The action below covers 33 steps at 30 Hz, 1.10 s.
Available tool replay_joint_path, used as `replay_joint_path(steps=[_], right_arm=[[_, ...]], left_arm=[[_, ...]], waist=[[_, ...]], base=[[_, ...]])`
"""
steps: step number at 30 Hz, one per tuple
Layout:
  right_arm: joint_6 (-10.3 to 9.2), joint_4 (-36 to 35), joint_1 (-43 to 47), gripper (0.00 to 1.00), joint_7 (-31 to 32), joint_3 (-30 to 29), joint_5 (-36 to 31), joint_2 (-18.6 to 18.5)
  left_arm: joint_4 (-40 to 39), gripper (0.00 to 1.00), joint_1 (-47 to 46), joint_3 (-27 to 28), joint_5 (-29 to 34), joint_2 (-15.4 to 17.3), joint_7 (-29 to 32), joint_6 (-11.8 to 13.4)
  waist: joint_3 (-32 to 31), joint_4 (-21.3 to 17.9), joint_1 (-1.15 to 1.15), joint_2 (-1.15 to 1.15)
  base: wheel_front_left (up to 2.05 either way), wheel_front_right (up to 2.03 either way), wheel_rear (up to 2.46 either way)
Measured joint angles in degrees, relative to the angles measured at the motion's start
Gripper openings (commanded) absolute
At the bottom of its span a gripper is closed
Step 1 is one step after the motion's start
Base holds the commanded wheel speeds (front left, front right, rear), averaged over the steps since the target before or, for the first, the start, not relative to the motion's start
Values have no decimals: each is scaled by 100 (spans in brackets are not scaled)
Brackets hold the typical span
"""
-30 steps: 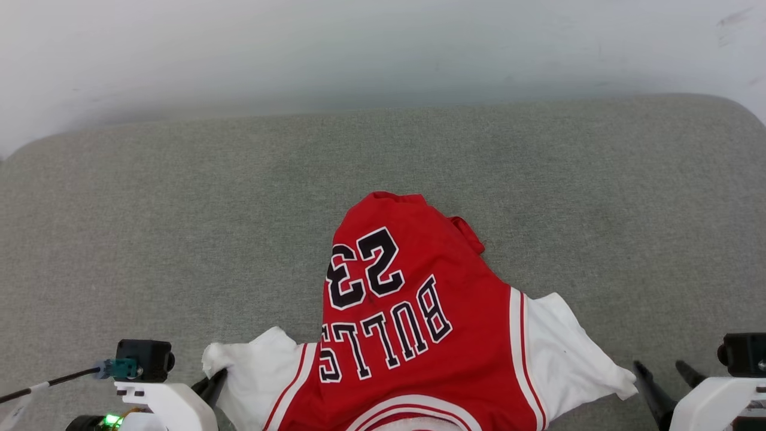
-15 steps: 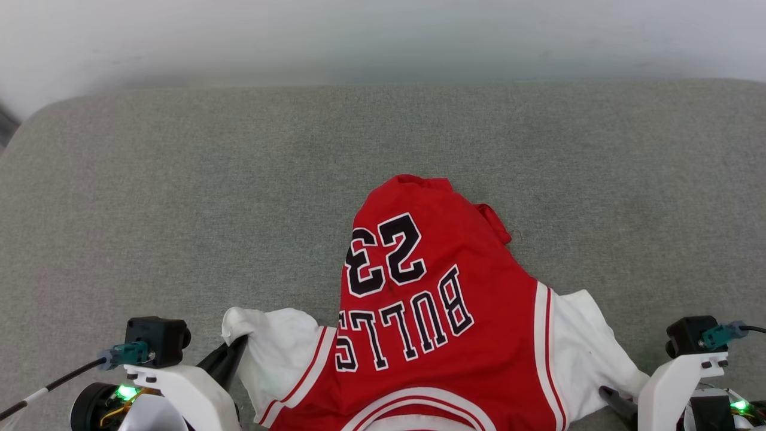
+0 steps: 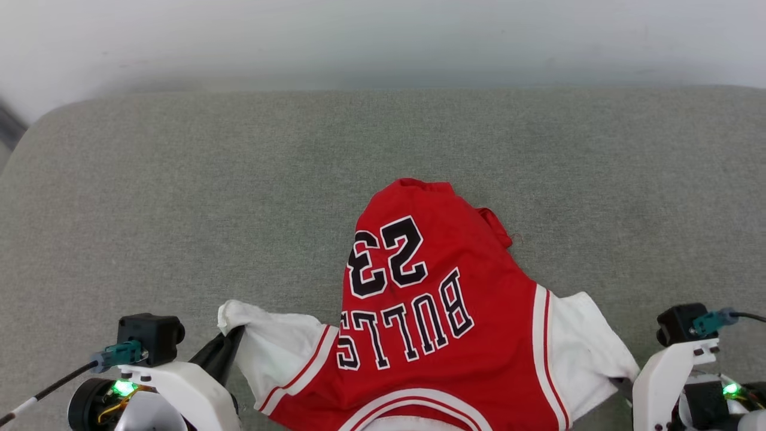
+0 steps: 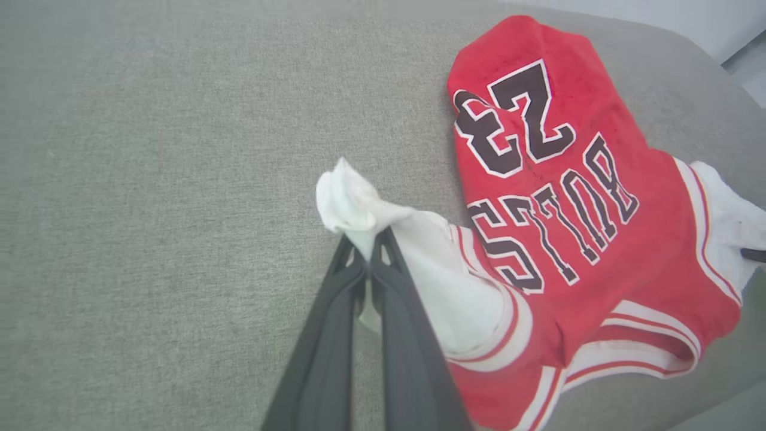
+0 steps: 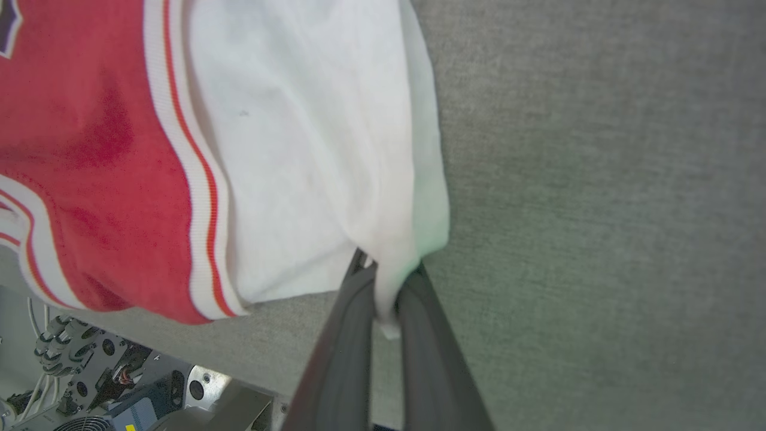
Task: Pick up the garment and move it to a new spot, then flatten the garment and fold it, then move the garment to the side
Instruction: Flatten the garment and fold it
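Right gripper (image 5: 388, 272) has just gone from wide apart to pinching the garment (image 3: 431, 335) by one white sleeve tip, while the left gripper (image 4: 366, 248) stays clamped on the other sleeve. With the garment bunched at the near edge of the grey cushion (image 3: 179, 209), both arms look ready to lift it.

The red jersey (image 3: 431, 335) is soft, matt cloth with ribbed trim. The grey upholstered surface (image 3: 179, 197) is coarse, matt woven fabric.

White wrist housings (image 3: 179, 389), long dark fingers (image 4: 326, 359)
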Motion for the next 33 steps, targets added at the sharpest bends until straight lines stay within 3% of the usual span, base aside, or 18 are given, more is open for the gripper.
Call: replay_joint_path(steps=[6,13,22,33], right_arm=[[3,-576,-208,0,-416,5,-211,-111],[3,-998,-874,0,-811,-81,-466,-113],[4,-726,-2565,0,-1283,9,-649,-9],[4,435,-5213,0,-2325,-73,-1076,185]], left_arm=[[-111,0,-135,175,154,-54,-339,131],[-33,0,-1086,487,241,-98,-648,88],[1236,0,-3129,770,4,-346,-1044,-430],[2932,0,-5962,689,199,-474,-1358,-1088]], waist=[[-263,-111,0,0],[-510,-289,0,0],[-328,-411,0,0],[534,-396,0,0]], base=[[0,0,0],[0,0,0],[0,0,0],[0,0,0]])
